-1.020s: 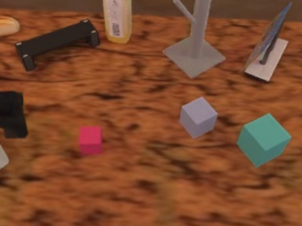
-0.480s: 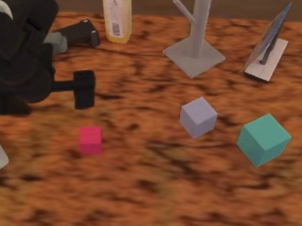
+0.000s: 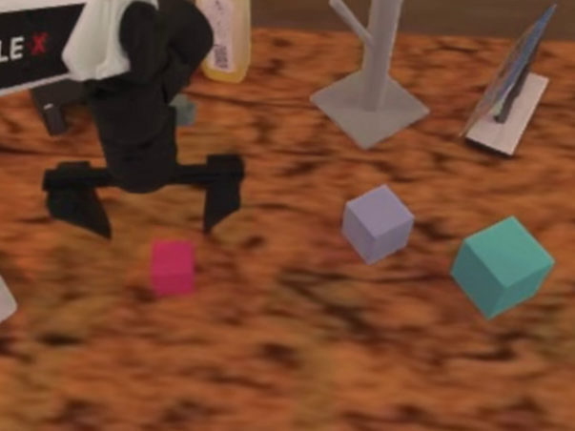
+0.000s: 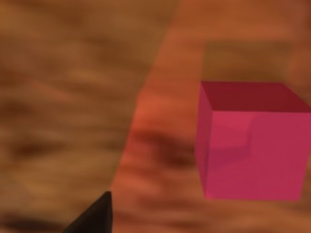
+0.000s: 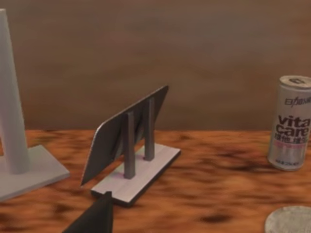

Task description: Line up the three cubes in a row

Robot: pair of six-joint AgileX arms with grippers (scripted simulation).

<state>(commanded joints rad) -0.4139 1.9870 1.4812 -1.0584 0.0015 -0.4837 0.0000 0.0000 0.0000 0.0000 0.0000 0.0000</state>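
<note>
Three cubes rest apart on the wooden table: a small magenta-pink cube (image 3: 173,268) at the left, a lavender-grey cube (image 3: 377,222) right of centre, and a larger teal cube (image 3: 502,265) further right. My left gripper (image 3: 150,205) hangs open just behind the pink cube, its black fingers (image 3: 222,194) spread wide. In the left wrist view the pink cube (image 4: 250,141) fills the frame's side, with one fingertip (image 4: 97,218) showing. My right gripper (image 5: 138,225) is out of the top view, open and holding nothing; one fingertip (image 5: 99,216) shows.
Along the back stand a yellow bottle (image 3: 222,31), a grey post stand (image 3: 371,95) and a tilted panel on a stand (image 3: 510,101). A black bar-shaped object (image 3: 49,110) is partly hidden by my left arm. A drinks can (image 5: 290,124) and a grey disc (image 5: 291,221) lie near my right gripper.
My left arm has swung in from the table's left edge toward the middle. Its open gripper now hangs just behind the pink cube. The cubes have not moved.
</note>
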